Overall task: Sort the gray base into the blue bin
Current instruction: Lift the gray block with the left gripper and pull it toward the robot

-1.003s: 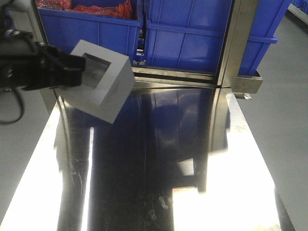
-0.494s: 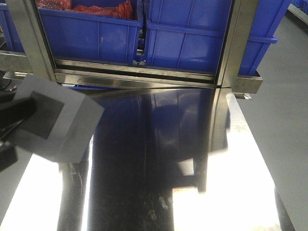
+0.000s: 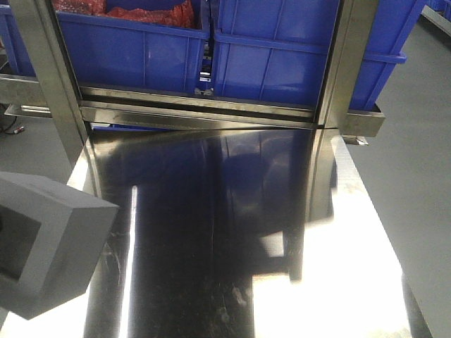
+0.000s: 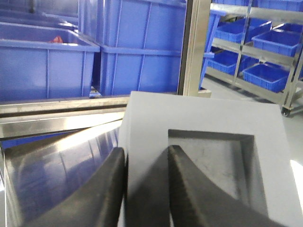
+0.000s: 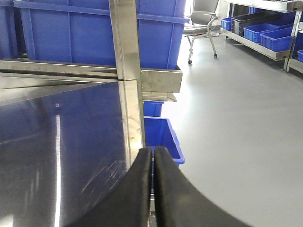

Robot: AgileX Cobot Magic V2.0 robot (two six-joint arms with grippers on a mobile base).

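Nearest, the left gripper [image 4: 147, 194] is clamped on the gray base [image 4: 208, 123]. One dark finger [image 4: 106, 189] lies against the block's outer side, the other [image 4: 189, 189] reaches into the square recess, and the wall between them is pinched. In the front view the gray base [image 3: 53, 246] hangs tilted at the lower left, by the near left edge of the steel table [image 3: 232, 232]. The right gripper [image 5: 152, 189] is pressed closed with nothing between its fingers, at the table's right edge, with a small blue tub [image 5: 163, 137] on the floor beyond. Farther back, a steel rack [image 3: 197, 105] crosses the table's far end, and large blue crates [image 3: 282, 56] stand on it, the left one [image 3: 127, 49] holding something red
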